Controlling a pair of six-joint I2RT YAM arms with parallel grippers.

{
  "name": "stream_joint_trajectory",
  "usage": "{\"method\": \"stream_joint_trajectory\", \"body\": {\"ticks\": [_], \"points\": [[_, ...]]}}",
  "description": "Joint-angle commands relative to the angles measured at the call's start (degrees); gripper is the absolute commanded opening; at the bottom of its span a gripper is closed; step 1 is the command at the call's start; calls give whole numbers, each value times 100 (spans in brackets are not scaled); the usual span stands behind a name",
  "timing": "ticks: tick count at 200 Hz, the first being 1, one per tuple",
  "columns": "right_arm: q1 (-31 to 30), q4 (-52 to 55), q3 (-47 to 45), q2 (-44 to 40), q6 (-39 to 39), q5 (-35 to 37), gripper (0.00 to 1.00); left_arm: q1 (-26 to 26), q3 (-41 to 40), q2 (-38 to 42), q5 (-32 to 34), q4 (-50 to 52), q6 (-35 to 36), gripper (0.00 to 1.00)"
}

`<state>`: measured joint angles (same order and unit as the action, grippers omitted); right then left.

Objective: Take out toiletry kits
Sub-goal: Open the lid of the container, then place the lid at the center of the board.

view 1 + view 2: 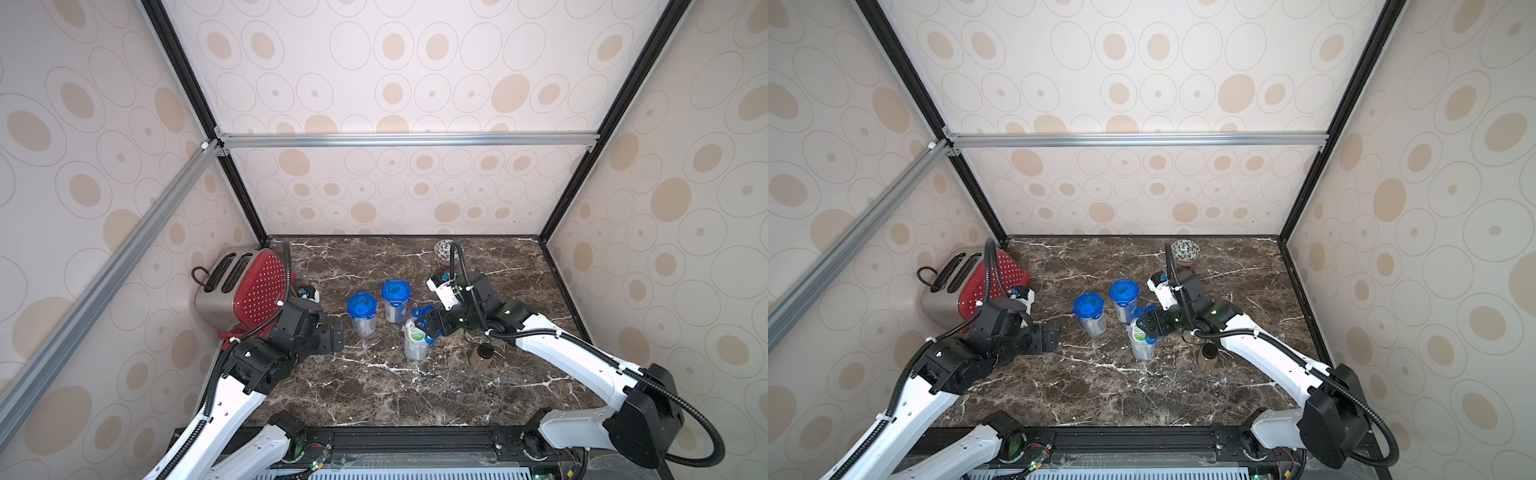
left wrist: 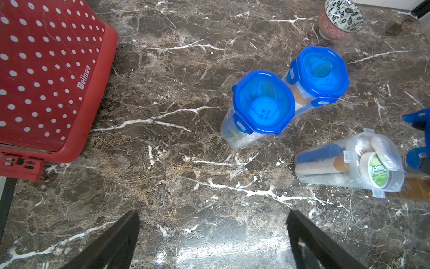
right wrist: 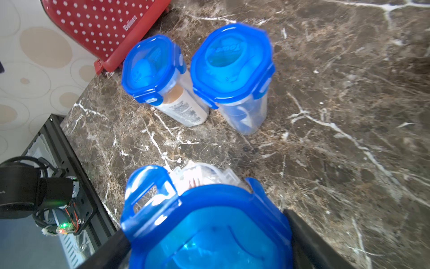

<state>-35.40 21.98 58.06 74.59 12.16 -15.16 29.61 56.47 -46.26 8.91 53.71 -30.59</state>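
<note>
Three clear jars stand mid-table. Two carry blue clip lids, and toiletry kits show through their walls. The third jar is open. Its toiletry kit fills it: a green-labelled round packet, a white bottle with a gold cap and white packets. My right gripper is shut on that jar's blue lid, held just above and beside the rim. My left gripper hangs open over bare marble to the left of the jars.
A red dotted toaster sits at the left wall behind my left arm. A patterned bowl stands at the back right. A small brown jar with a dark lid stands under my right forearm.
</note>
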Motion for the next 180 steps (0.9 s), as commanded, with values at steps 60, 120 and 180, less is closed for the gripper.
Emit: {"method": "stream_joint_trajectory", "body": {"ticks": [60,120,180], "points": [[516,1728,772,987,16,2008,86,-23,5,54,102,210,27,99],[741,1861,1461,2358,-21,2368,86,-24,12,12,102,209,29,99],[815,1894,1979,3336,-60,2346,88,-25,5,-21,87,208,35,99]]}}
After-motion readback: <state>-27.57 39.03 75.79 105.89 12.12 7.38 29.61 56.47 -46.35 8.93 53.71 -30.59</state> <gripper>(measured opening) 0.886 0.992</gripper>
